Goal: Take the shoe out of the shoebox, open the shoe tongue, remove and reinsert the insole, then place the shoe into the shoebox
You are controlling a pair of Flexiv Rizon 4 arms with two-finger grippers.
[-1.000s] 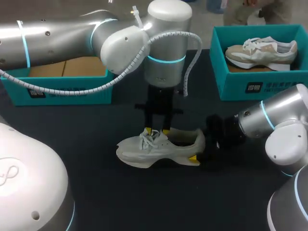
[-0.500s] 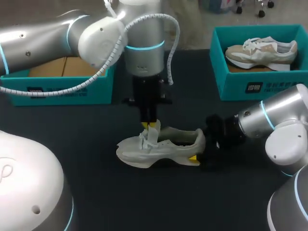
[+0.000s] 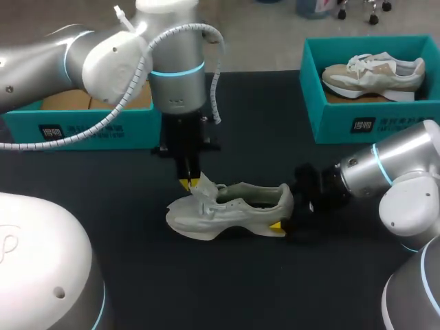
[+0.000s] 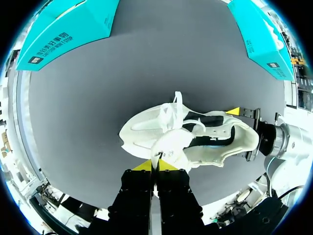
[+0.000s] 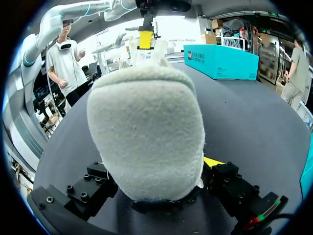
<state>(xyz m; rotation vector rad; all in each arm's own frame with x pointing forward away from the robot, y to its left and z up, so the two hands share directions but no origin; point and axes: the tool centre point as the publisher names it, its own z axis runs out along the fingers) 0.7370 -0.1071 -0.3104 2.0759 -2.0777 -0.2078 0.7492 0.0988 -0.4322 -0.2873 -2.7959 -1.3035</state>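
- Left gripper (image 3: 191, 182) status?
- Pinched shut on tongue (image 3: 205, 185); it dragged it toeward over the last second. On the table (image 3: 275, 289), right gripper (image 3: 289, 206) clamps the shoe (image 3: 227, 210) by the heel. Tongue's opening, so insole next, I'd say.

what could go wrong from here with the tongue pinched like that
1. The left end effector seems to grip only the edge of the tongue, so it may slip free when pulled.
2. A harder pull could tip the shoe or drag it out of the right end effector, which holds just the heel.
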